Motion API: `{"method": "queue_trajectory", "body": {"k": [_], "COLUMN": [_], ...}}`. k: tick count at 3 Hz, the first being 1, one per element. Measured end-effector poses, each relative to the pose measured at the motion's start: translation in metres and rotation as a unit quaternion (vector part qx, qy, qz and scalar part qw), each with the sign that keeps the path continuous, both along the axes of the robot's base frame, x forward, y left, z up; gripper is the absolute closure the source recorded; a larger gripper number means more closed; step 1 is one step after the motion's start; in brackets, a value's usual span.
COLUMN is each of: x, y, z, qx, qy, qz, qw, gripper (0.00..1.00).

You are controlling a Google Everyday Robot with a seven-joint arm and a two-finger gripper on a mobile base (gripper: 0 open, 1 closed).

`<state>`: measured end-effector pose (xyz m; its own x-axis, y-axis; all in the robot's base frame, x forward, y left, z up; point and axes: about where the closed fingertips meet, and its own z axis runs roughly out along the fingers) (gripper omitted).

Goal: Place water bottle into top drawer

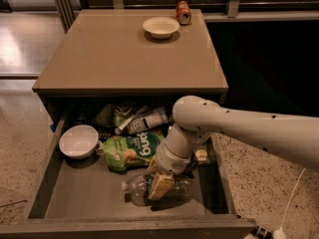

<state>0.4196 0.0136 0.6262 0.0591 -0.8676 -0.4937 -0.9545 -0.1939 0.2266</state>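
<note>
The gripper (160,185) is touching the water bottle (135,189) lying in the top drawer (84,198). It is opening, not gripping.
</note>
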Motion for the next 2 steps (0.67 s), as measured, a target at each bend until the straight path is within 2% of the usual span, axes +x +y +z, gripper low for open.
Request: {"method": "queue_trajectory", "body": {"k": [1,2], "x": [-0.0001,-0.0001], "y": [0.0,0.0001], "z": [-0.0001,-0.0001], "qx": [0.0,0.0], "qy": [0.0,0.0], "qz": [0.0,0.0], "qw": [1.0,1.0], "gripper": [0.0,0.0]}}
